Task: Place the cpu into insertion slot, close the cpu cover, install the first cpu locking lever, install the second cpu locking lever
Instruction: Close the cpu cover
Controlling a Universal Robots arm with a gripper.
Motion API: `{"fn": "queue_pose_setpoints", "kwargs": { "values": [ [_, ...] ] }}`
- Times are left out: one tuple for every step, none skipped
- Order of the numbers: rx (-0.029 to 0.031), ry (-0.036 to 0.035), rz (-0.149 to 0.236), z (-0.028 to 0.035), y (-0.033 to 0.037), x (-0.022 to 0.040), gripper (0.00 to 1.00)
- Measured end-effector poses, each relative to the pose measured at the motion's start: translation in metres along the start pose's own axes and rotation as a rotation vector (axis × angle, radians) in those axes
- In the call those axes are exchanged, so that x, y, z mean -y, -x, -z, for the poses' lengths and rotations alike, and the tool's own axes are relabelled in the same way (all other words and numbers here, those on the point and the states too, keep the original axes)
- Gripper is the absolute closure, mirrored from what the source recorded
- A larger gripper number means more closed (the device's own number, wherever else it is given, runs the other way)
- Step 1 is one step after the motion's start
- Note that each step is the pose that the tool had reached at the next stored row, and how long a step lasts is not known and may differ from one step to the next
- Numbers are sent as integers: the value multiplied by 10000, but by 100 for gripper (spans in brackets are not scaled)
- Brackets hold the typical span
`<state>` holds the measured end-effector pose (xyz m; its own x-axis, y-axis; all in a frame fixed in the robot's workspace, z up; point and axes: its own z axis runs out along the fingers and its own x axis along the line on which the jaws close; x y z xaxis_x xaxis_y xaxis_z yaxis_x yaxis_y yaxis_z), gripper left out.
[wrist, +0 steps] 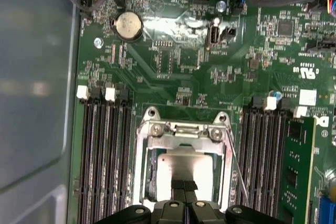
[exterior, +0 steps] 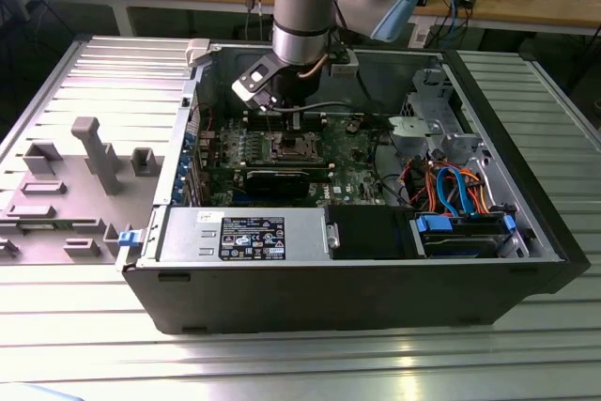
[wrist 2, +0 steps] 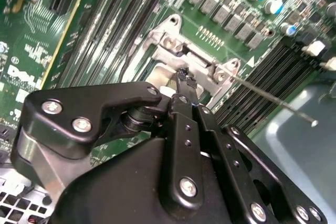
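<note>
Silver-grey metal in the square window of the cpu cover (wrist: 181, 144): the cpu (wrist: 185, 167), seated in the insertion slot (exterior: 294, 146) near the middle of the green motherboard (wrist: 173, 61), between two banks of black memory slots (wrist: 102, 150). Cover frame lying flat over the slot by the look of the first wrist view, its hinge bracket along the edge nearest the coin battery (wrist: 128, 25). Gripper (wrist: 184, 185) directly over the cpu, black fingertips (wrist 2: 182, 73) pressed together with nothing visible between them, poised at the edge of the window farthest from the hinge. Impossible to judge whether touching the metal or just above it. One thin wire locking lever (wrist: 236, 166) running from the hinge corner along one side of the cover. Same lever (wrist 2: 273, 100) in the second wrist view angling out over the memory slots, free end in the air, not tucked down beside the frame. In the exterior view, arm (exterior: 302, 7) reaching down into the open computer case (exterior: 357, 279) from beyond its far edge, gripper low over the board inside. Case lying on its side in the middle of the ribbed metal table (exterior: 282, 363), open face upward, orange and blue cables (exterior: 451, 185) bundled toward its edge on the exterior view's right. Grey plastic fixture (exterior: 89, 152) with upright pegs near the table's edge on the exterior view's left, well apart from the slot.
</note>
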<state>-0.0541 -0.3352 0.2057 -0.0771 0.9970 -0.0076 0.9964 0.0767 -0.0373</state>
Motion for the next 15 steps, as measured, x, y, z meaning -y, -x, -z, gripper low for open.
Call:
{"fn": "queue_pose_setpoints", "kwargs": {
  "values": [
    [0,-10,0,1,2,-24,89],
    [-2,-17,0,2,3,-44,89],
    [0,-23,0,5,5,-63,89],
    [-7,-21,1,12,5,-78,89],
    [-3,-26,-1,30,6,-80,89],
    [-4,-27,0,45,7,-83,89],
    [-3,-29,0,54,7,-86,89],
    [-4,-32,0,62,8,-92,89],
    [-5,-36,0,70,8,-98,89],
    [-7,-41,0,77,9,-104,89],
    [-13,-53,1,85,10,-117,89],
    [-14,-66,1,95,11,-129,89],
    [-15,-74,1,105,12,-139,89],
    [-16,-78,1,113,12,-143,89],
    [-15,-81,0,126,13,-144,89]
  ]
}}
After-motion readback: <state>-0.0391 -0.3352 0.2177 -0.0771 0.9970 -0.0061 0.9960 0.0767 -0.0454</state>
